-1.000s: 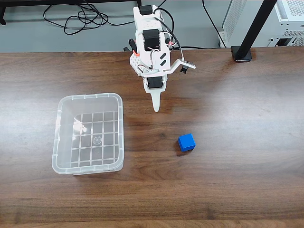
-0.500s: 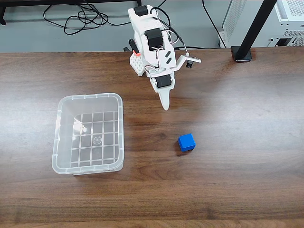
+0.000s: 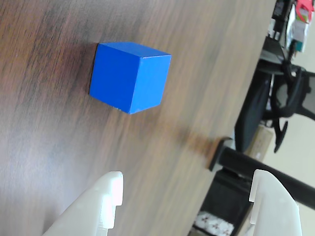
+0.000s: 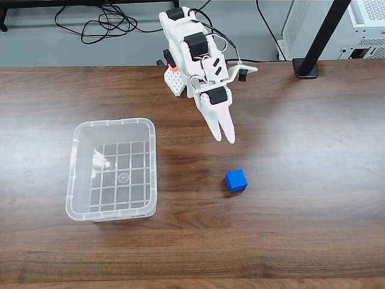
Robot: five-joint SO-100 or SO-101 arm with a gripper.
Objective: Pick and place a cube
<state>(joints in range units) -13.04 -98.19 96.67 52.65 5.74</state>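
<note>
Wrist view puts the cube [image 3: 129, 76] ahead of my gripper [image 3: 184, 194], sitting flat on the wooden table [image 3: 44, 147], bright blue, with one corner turned toward me; my two white fingers [image 3: 106, 196] stand spread wide at the bottom edge with nothing between them and well short of the cube. Fixed view shows the cube [image 4: 236, 180] alone on the table [image 4: 313, 180], right of centre, with my gripper [image 4: 225, 137] above it in the picture, pointing down toward it and not touching. To the cube's left, well apart, sits a clear bin [image 4: 112, 169]. Behind the table edge lie black cables [image 4: 108, 24], and a black stand [image 4: 316, 42] rises at upper right
</note>
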